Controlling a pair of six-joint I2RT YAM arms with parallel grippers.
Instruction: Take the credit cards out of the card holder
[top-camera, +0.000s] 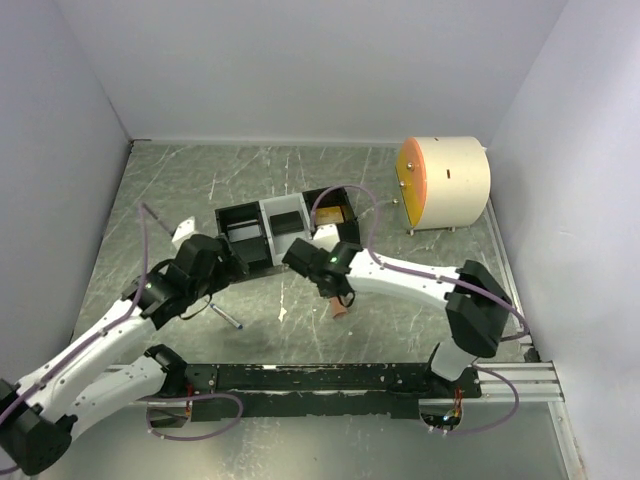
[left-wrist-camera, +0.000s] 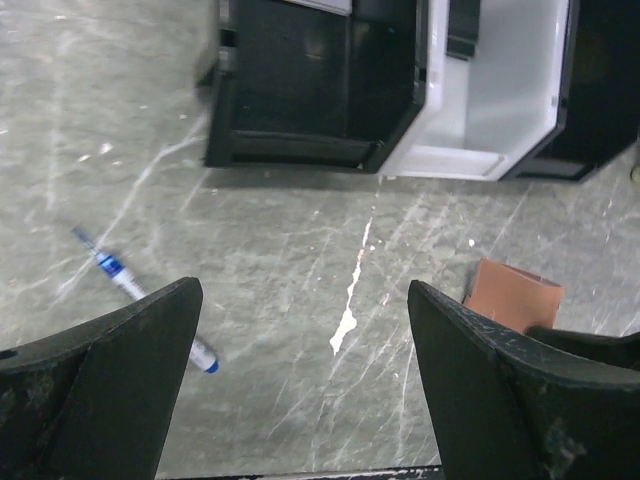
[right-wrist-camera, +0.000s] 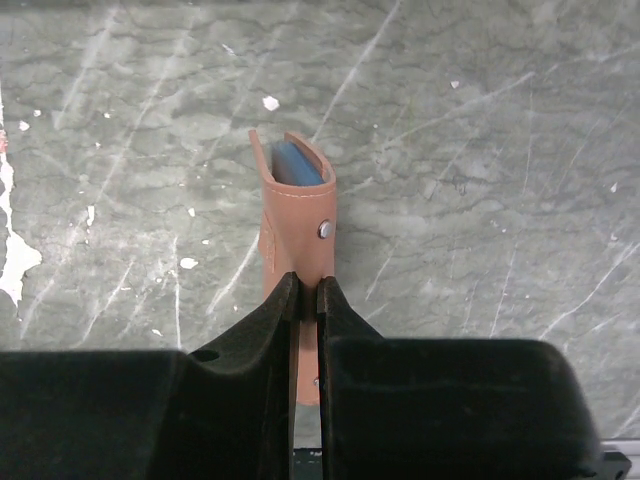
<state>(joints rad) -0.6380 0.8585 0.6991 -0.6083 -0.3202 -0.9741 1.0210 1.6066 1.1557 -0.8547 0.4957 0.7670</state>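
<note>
The salmon-pink card holder (right-wrist-camera: 297, 225) is folded and pinched between my right gripper's (right-wrist-camera: 307, 290) fingers, held over the marble table. The blue edges of cards show at its far open end. It also shows in the top view (top-camera: 341, 309) under the right gripper (top-camera: 341, 296), and in the left wrist view (left-wrist-camera: 513, 292) at the right. My left gripper (left-wrist-camera: 305, 330) is open and empty above bare table left of the wallet, and it shows in the top view (top-camera: 212, 262).
A black-and-grey three-compartment tray (top-camera: 283, 232) stands just behind both grippers, also in the left wrist view (left-wrist-camera: 400, 90). A blue-tipped pen (left-wrist-camera: 150, 302) lies in front of the left gripper. A cream cylinder with an orange face (top-camera: 443, 183) stands at the back right.
</note>
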